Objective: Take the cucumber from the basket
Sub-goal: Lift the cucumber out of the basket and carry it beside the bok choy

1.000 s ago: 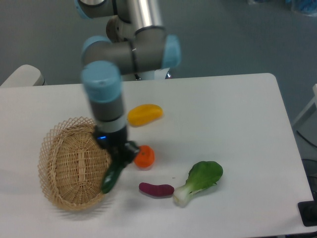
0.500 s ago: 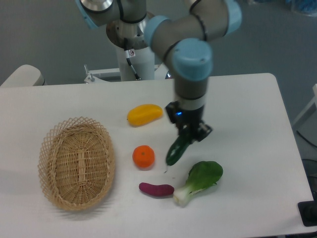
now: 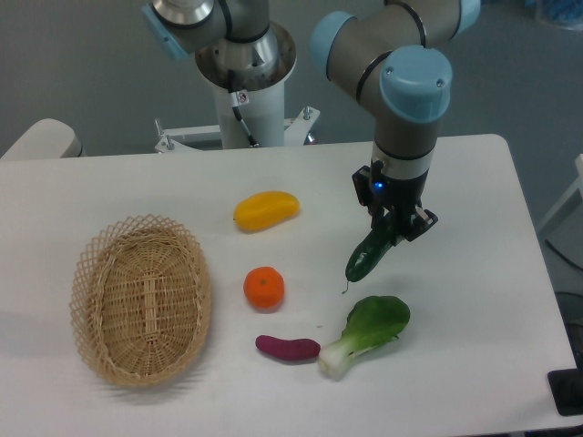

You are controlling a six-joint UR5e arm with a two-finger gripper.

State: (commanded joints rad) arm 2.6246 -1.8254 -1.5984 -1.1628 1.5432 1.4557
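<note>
One slim, dark green cucumber [image 3: 369,256] hangs tilted, well right of the basket [image 3: 141,299]. It sits above the bok choy [image 3: 369,331]. Fingers [image 3: 398,228] are clamped tight around its upper end.

Even, soft overhead light; slightly soft focus.

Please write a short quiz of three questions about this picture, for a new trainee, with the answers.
1. True or false: the basket holds the cucumber.
2. What is the tool gripping?
3. Which item lies nearest below the cucumber's hanging tip: A) the mango, B) the bok choy, C) the orange?

Key: 1. False; the basket has nothing in it. 2. The cucumber, held tilted above the table. 3. B.
</note>
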